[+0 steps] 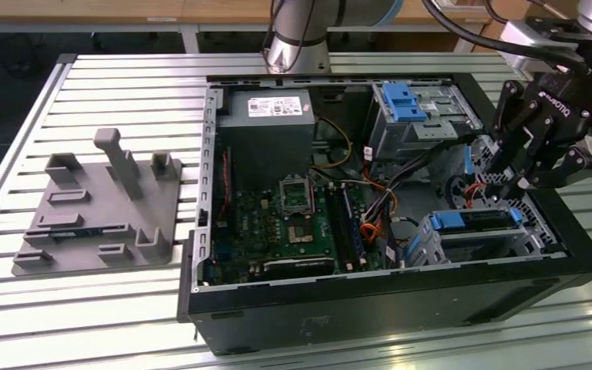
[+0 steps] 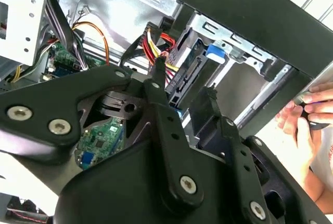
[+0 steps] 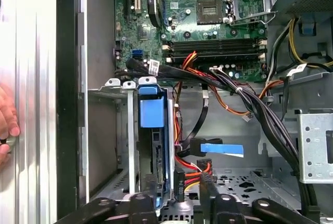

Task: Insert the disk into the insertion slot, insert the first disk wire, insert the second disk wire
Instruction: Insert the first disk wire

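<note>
While the black two-finger gripper (image 1: 507, 179) hangs inside the open black computer case (image 1: 399, 301), at the exterior view's right, its fingers (image 2: 156, 76) stand clearly apart, and nothing can be seen clamped between them. In the second wrist view one fingertip lies close against a bundle of red, yellow and black wires (image 2: 156, 42); whether it touches them cannot be told.

The flat silver hard drive in its bright blue plastic carrier (image 3: 152, 110) sits inside the low silver perforated sheet-metal drive cage (image 3: 128, 141), in the case's near right corner, just below the gripper. A thin flat red cable (image 3: 187, 166) curves close by the drive's end; whether it is plugged in cannot be told.

White lettering runs along the gripper's body. A white printed label (image 1: 278, 104) lies on the grey power supply box at the far side, and a small white tag (image 3: 153, 68) hangs on a black cable bundle. The writing on the label and the tag cannot be made out. A person's hand (image 2: 307, 112) rests just outside the case wall.
</note>
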Tool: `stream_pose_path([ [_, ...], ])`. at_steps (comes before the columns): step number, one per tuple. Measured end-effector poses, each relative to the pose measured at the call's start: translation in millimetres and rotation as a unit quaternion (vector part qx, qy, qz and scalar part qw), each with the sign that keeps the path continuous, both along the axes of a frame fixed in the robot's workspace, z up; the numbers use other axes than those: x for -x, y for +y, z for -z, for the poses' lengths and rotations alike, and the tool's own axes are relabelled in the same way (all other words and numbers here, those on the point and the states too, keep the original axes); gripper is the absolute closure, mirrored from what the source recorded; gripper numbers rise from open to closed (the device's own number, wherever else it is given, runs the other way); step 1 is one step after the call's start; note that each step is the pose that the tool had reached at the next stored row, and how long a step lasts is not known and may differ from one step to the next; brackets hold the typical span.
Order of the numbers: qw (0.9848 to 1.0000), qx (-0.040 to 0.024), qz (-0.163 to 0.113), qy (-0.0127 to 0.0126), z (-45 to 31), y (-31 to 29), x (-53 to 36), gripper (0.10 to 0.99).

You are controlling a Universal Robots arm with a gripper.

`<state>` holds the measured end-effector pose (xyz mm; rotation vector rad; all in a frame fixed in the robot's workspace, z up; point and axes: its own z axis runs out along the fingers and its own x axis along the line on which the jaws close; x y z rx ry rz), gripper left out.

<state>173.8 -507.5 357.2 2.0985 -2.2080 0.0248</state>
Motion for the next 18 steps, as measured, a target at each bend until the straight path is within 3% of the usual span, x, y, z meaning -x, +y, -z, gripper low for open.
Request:
stream_pose_path([
  [2,1.0000,0.0004,0.000,0.0000,1.8,1.4,-0.4,0.631],
  [3,1.0000,0.0006,0.000,0.0000,2.7,2.4,-0.5,0.706],
  [7,1.0000,0.0028,0.000,0.0000,5.9,5.0,-0.5,0.706],
  [13,0.9998,0.0181,0.000,0.0000,7.1,6.5,-0.6,0.706],
  [18,0.9998,0.0203,0.000,0.0000,8.0,10.9,-0.6,0.706],
])
